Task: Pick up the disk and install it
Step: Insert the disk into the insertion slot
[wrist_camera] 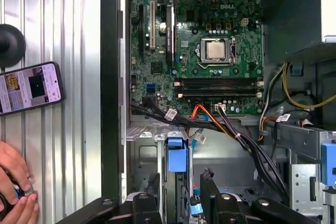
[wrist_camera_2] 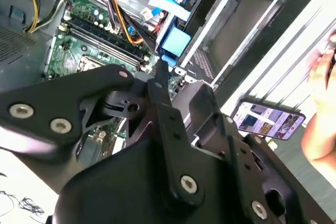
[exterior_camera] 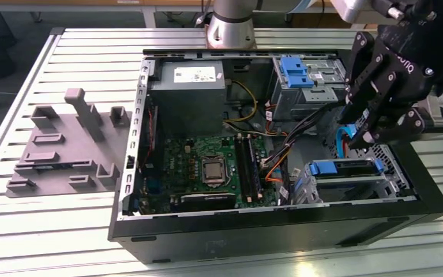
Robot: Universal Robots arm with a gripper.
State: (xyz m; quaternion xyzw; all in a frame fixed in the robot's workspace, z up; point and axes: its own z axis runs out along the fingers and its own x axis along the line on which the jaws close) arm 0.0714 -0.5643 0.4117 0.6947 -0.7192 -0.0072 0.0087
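Disk (exterior_camera: 345,168) in drive cage, pincer (exterior_camera: 357,134) above, cables (exterior_camera: 302,124) beside.

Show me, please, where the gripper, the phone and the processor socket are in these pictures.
gripper (exterior_camera: 357,134), exterior view, midway between its fingertips.
phone (wrist_camera: 30,87), first wrist view, middle of its lit screen.
processor socket (wrist_camera: 216,50), first wrist view, centre of its metal plate.
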